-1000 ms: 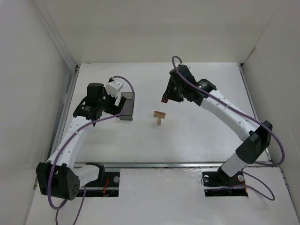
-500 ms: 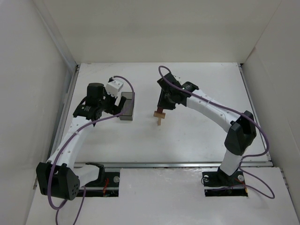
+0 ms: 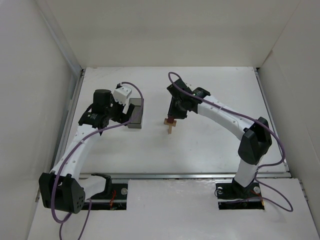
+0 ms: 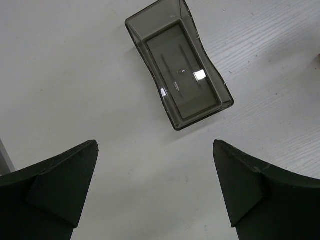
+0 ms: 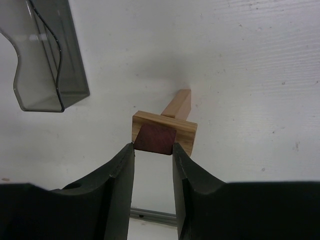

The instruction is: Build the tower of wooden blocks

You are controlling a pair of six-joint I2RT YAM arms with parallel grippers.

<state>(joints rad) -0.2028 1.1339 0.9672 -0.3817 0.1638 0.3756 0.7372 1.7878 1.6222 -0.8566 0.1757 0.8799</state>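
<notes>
White desk [image 3: 210, 145] is carrying the wood block tower [image 3: 170, 125] near its middle.
Right jaws are pinching the tower's reddish-brown top block [image 5: 155, 139]; left jaws are hanging wide open, empty, above the translucent bin [image 4: 180, 75].

We see two arms, the left arm [image 3: 75, 147] and the right arm [image 3: 225, 113], each with white link shells, black joint housings and a purple cable [image 3: 131, 83] looping alongside. A white camera block [image 3: 122, 93] sits at our left wrist. The left gripper [image 4: 154, 146] has matte black, wedge-shaped fingers [image 4: 55, 185].
</notes>
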